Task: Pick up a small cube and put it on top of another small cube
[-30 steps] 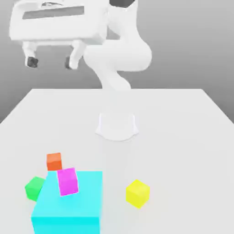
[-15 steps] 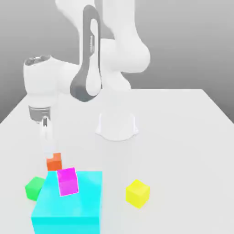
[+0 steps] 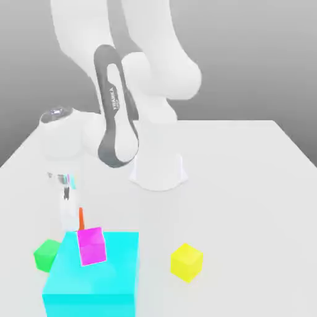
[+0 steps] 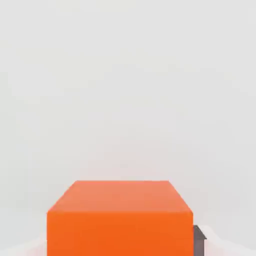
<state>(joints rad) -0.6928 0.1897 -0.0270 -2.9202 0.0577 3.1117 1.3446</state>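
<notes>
Orange cube (image 4: 120, 217) sits on the white table (image 3: 247, 186), btwn the gripper (image 3: 69, 207) fingers, which are clamped on it, just behind the big cyan block (image 3: 93, 272). Magenta cube (image 3: 91, 246) rests on that block; green cube (image 3: 46, 254) beside it, yellow cube (image 3: 186, 261) apart on the exterior view's right.

The gripper (image 3: 69, 213) stands down on the table (image 3: 247, 179), closed on the orange cube (image 3: 81, 218). Just beside it, toward the camera in the exterior view, the magenta cube (image 3: 91, 246) and the large cyan block (image 3: 93, 275) under it crowd the claw and bar a low pass that way. The green cube (image 3: 46, 254) sits near it on the exterior view's left, against the cyan block. The yellow cube (image 3: 186, 261) lies well apart on the exterior view's right. Behind the claw, the arm's base (image 3: 158, 170) blocks the middle; the table beyond the claw on the left is open.
</notes>
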